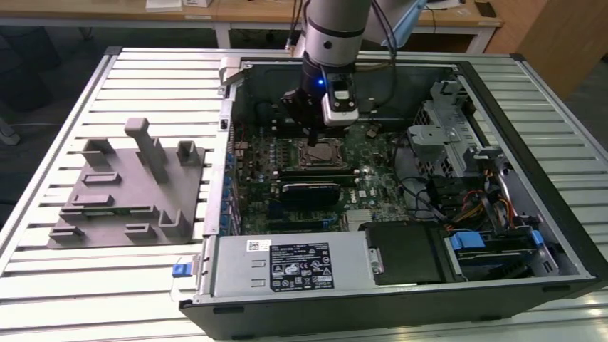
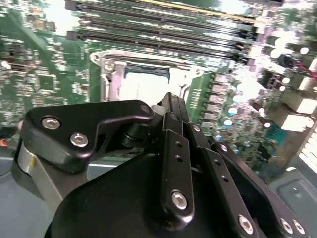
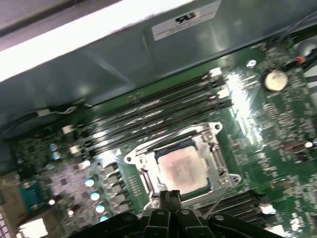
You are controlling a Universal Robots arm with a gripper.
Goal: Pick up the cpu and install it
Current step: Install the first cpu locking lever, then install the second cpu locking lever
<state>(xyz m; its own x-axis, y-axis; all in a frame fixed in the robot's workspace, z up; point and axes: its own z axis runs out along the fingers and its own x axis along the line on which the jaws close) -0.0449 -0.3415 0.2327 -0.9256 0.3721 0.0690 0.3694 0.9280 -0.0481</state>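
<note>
My gripper (image 3: 170, 194) looks pinched together, empty, at 6 o'clock of the cpu (image 3: 181, 168), which sits in the socket frame (image 3: 214, 157). Light, stiff, fragile; I'd grab edges only.

One open computer case (image 1: 399, 299) on one slatted desk (image 1: 57, 278), one grey fixture block (image 1: 128, 189), one motherboard (image 1: 380, 164), one cpu (image 3: 182, 169) in one socket frame (image 3: 213, 148), one robot arm (image 1: 334, 28)

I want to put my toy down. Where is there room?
The slatted table is bare in front of the grey fixture. Inside the computer case it is crowded with boards and cables, where the gripper hangs over the cpu.
</note>
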